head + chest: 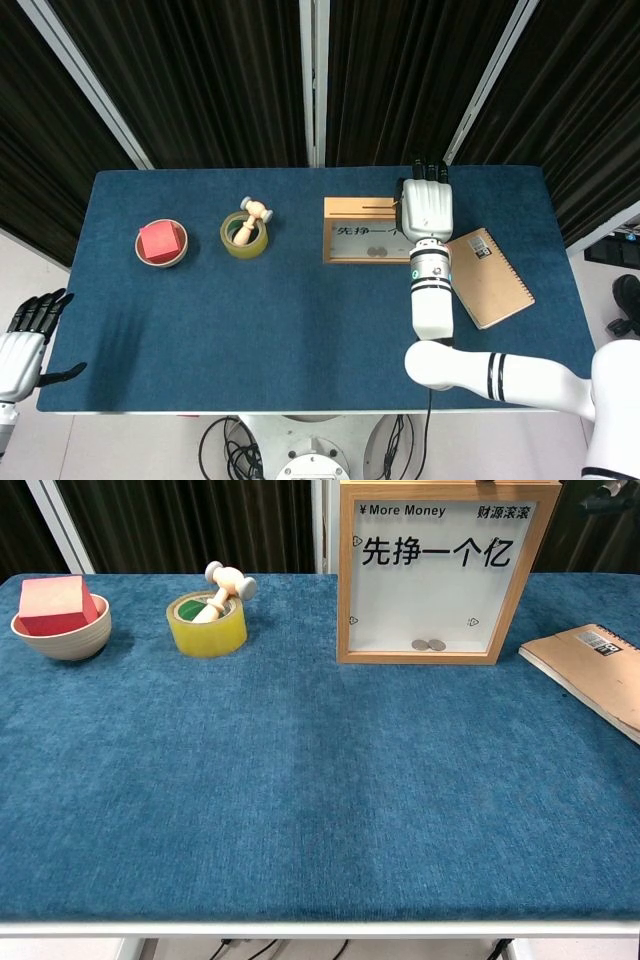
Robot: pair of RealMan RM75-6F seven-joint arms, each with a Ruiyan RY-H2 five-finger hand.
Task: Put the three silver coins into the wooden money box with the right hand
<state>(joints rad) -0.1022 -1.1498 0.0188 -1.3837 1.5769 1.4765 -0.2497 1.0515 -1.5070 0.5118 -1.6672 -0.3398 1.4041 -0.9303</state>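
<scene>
Money box: we see the square wooden money box (444,572) with a clear front pane and printed lettering standing upright at the far side of the blue cloth-covered desk (300,780).
Coins: two silver coins (429,645) lie side by side at the bottom of the box, behind the pane; we cannot find a third one.
Right hand: our white right hand (427,205) hovers over the box's right end, back upward, dark fingers (428,167) pointing away from us; we cannot tell whether it grasps anything.
Left hand: our left hand (22,345) hangs off the desk's near left corner, fingers spread, holding nothing.
Notebook: a brown spiral notebook (598,670) lies flat to the right of the box.
Tape roll: a yellow tape roll (206,624) carries a small wooden mallet (224,588).
Bowl: a beige bowl (58,635) holds a red block (55,603).
</scene>
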